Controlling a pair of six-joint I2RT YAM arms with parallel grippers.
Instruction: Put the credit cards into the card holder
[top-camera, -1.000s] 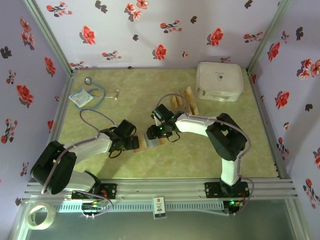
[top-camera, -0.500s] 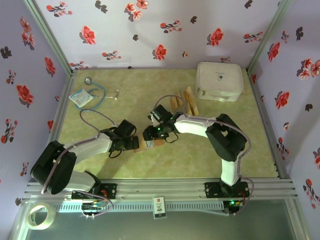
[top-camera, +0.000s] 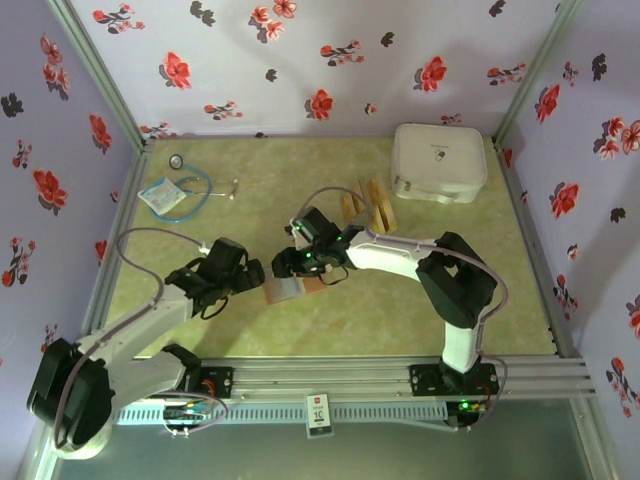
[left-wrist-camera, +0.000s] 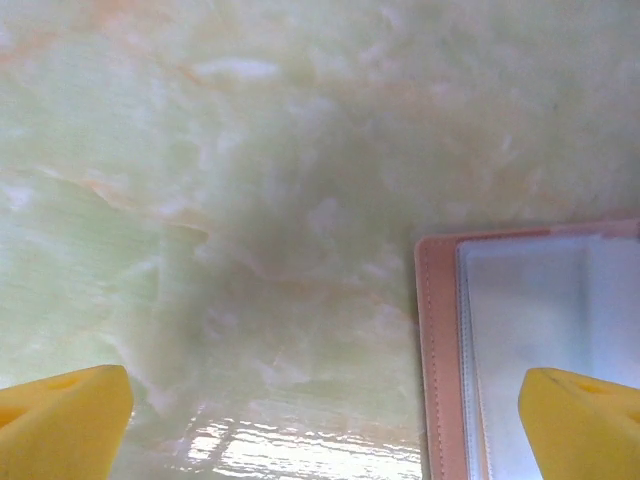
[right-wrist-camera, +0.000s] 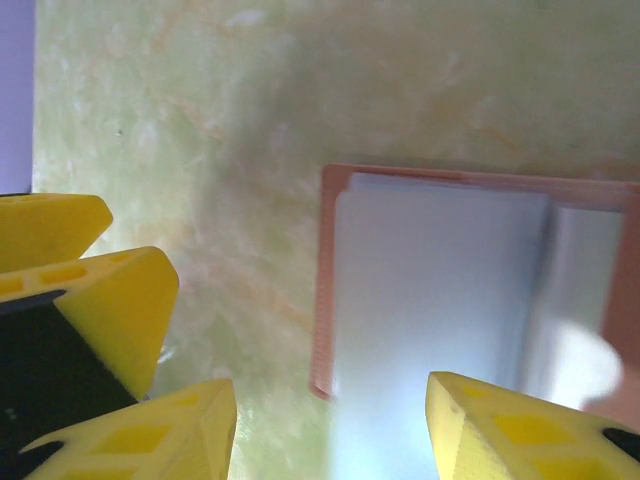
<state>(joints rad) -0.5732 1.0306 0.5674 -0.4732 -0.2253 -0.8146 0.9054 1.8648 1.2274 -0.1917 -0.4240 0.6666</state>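
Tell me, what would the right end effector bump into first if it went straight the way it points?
Probably the open card holder: it lies on the table right ahead of the right end effector. Depth is unclear.

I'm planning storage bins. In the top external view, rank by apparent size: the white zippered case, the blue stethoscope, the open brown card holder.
1. white rounded zippered case
2. blue-tubed stethoscope, counting its whole loop
3. open reddish-brown leather card holder

Def robot lab test cell, not home. Green marble-look table (top-camera: 400, 310) boxed by floral-paper panels (top-camera: 300, 60) on three sides, aluminium rail (top-camera: 330, 375) along table's near edge, left arm (top-camera: 140, 325) and right arm (top-camera: 390, 255) bolted there, tape roll (top-camera: 58, 435) below table's near-left corner.
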